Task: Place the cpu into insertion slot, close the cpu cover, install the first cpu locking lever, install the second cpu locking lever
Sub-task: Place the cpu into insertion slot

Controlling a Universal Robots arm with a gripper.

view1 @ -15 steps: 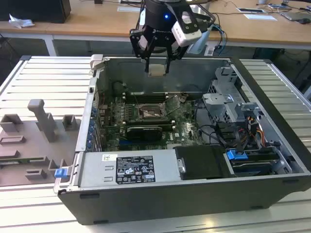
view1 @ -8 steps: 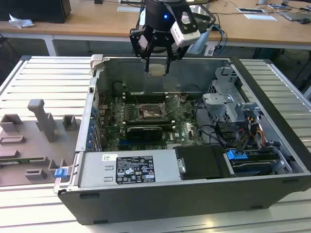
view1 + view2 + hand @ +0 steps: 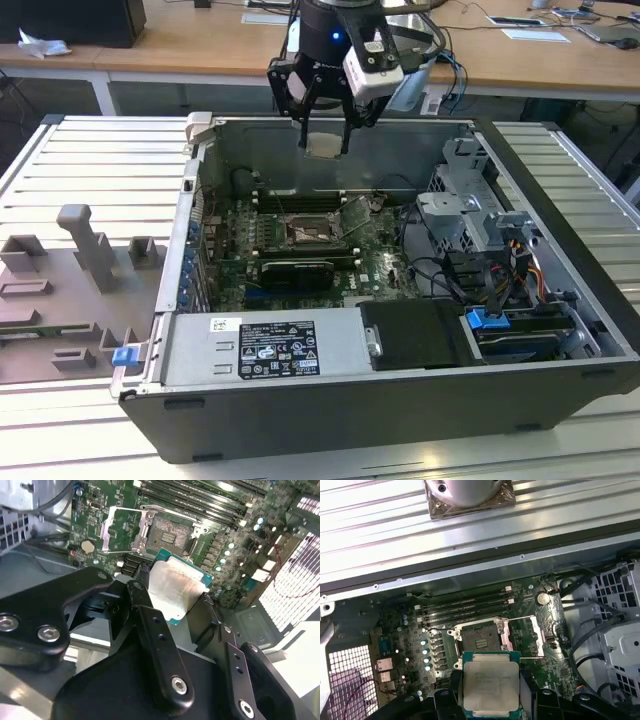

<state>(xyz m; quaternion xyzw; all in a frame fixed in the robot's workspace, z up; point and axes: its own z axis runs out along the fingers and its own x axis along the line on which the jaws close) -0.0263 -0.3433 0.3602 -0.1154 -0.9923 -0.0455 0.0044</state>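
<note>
The claw (image 3: 175,594) is narrowed on the cpu (image 3: 490,687), its black fingers (image 3: 145,610) pinching two opposite edges so the chip hangs flat between them. Well below the claw, inside the open computer case (image 3: 300,420) on the bench (image 3: 60,160), the insertion slot (image 3: 481,642) lies bare, with the cpu cover (image 3: 522,637) swung up just beside it. The hold is on the edges only, so a jolt could tilt or drop the chip. Coming down skewed or rotated would likely bend the socket contacts. The raised cover and the memory slots (image 3: 465,607) nearby leave the fingers little room, so a snag is possible.
</note>
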